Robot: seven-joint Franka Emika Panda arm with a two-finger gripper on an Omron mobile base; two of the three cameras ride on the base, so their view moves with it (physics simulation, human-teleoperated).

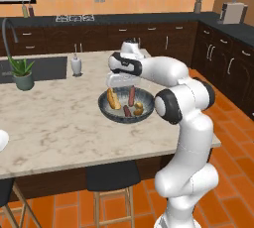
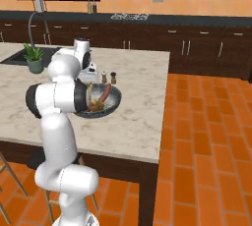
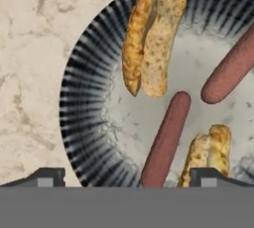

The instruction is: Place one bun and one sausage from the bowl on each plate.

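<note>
The gripper (image 3: 126, 175) hovered with its fingers spread wide and empty over the bowl (image 3: 79, 98), which held two buns (image 3: 151, 38) and two sausages (image 3: 166, 140).

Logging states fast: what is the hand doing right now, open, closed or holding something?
Hand: open, holding nothing, above the bowl of buns and sausages.
</note>
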